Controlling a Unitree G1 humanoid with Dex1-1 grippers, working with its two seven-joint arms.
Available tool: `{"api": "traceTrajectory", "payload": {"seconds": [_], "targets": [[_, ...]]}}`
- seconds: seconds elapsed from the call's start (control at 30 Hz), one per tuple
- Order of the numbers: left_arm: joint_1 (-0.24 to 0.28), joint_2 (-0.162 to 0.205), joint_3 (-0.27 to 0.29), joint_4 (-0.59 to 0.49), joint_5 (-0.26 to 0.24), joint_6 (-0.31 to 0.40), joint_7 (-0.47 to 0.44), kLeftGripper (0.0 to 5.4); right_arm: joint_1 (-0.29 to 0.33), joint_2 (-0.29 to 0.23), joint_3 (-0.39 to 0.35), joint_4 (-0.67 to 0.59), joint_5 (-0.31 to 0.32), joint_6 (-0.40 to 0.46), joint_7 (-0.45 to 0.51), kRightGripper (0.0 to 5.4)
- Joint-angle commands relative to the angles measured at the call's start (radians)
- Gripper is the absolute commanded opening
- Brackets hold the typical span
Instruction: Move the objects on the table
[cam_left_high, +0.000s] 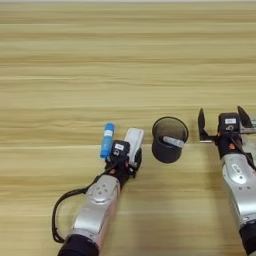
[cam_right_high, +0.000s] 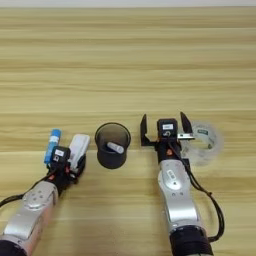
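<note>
Wooden surface (cam_left_high: 125, 60) carried everything: right tool (cam_right_high: 165, 131) idled open beside the cup (cam_right_high: 112, 145), while left tool (cam_left_high: 125, 155) sat at the cassette (cam_left_high: 133, 140), grip unclear, tube (cam_left_high: 107, 140) beside; next, probably releasing it.

Blue tube (cam_left_high: 107, 140) and white cassette (cam_left_high: 133, 139) side by side, flat on the wooden table (cam_left_high: 125, 60).
</note>
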Motion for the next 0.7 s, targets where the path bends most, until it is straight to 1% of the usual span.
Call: {"api": "traceTrajectory", "payload": {"seconds": [0.03, 0.33, 0.7], "targets": [[-0.025, -0.051, -0.003, 0.058, 0.012, -0.011, 0.007, 2.86, 0.002, 0.006, 0.002, -0.020, 0.000, 0.012, -0.002, 5.40], [-0.059, -0.055, -0.002, 0.146, 0.014, -0.048, 0.008, 2.86, 0.003, 0.006, 0.002, -0.025, 0.000, 0.015, -0.002, 5.40], [-0.069, -0.053, -0.001, 0.171, 0.015, -0.060, 0.006, 2.86, 0.003, 0.008, 0.004, -0.026, -0.002, 0.016, -0.004, 5.40]]}}
